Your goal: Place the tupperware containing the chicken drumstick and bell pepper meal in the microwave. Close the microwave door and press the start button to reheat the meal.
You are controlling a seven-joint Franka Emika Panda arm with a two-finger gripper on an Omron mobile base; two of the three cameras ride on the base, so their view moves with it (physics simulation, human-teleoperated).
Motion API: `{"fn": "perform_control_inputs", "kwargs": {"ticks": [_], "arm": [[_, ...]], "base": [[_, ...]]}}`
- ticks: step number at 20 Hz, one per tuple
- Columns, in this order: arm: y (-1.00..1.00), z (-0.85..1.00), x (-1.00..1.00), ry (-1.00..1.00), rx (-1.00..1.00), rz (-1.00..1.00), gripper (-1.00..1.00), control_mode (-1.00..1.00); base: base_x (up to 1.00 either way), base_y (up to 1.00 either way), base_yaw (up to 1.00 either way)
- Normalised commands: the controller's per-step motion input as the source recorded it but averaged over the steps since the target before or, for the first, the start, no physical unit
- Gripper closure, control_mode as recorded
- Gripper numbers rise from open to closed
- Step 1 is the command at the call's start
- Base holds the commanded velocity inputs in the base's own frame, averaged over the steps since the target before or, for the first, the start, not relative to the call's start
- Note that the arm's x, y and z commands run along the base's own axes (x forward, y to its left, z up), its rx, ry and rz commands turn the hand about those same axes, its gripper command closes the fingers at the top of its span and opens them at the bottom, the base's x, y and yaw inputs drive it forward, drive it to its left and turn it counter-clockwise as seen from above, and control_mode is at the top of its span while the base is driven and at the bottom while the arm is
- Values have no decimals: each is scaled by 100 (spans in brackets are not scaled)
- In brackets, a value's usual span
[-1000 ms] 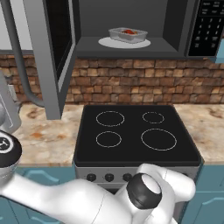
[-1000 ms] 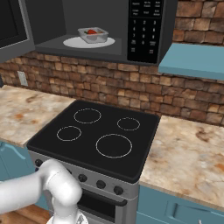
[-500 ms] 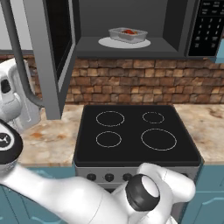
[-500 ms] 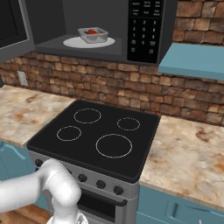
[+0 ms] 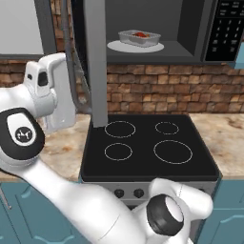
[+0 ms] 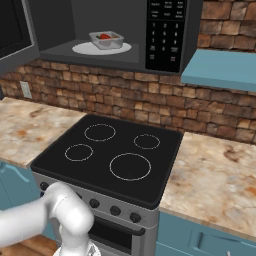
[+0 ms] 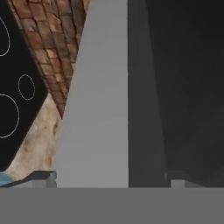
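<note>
One step in hand: closing the microwave door [image 5: 94,62], judged from the meal already sitting inside.
Gripper: the hand sits at the door's outer face, left of the stove [image 5: 147,145]; whether the fingers are open or closed, I cannot tell.
Door: swung wide open, its grey edge [image 7: 98,96] close before the hand camera.
Advice: push flat on the panel, following its arc rightward.
Tupperware [image 5: 138,37]: on the white turntable plate [image 5: 116,46] inside the microwave [image 6: 110,30].
Keypad [image 6: 166,32]: far right, for the start press afterwards.
</note>
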Motion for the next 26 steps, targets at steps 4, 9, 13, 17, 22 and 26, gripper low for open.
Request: {"fn": "perform_control_inputs", "kwargs": {"ticks": [4,9,13,17,22,26], "arm": [[-100,2,0,0,4,-14,-100,-100],[-100,-4,4,0,4,-6,-100,-100],[-91,-13,28,6,2,0,-100,-100],[-65,-16,41,15,0,0,-100,-100],[-50,-2,50,4,0,8,-100,-100],[-52,7,56,1,0,20,-100,-100]], "base": [[0,0,0],[0,0,0],[0,0,0],[0,0,0],[0,0,0],[0,0,0]]}}
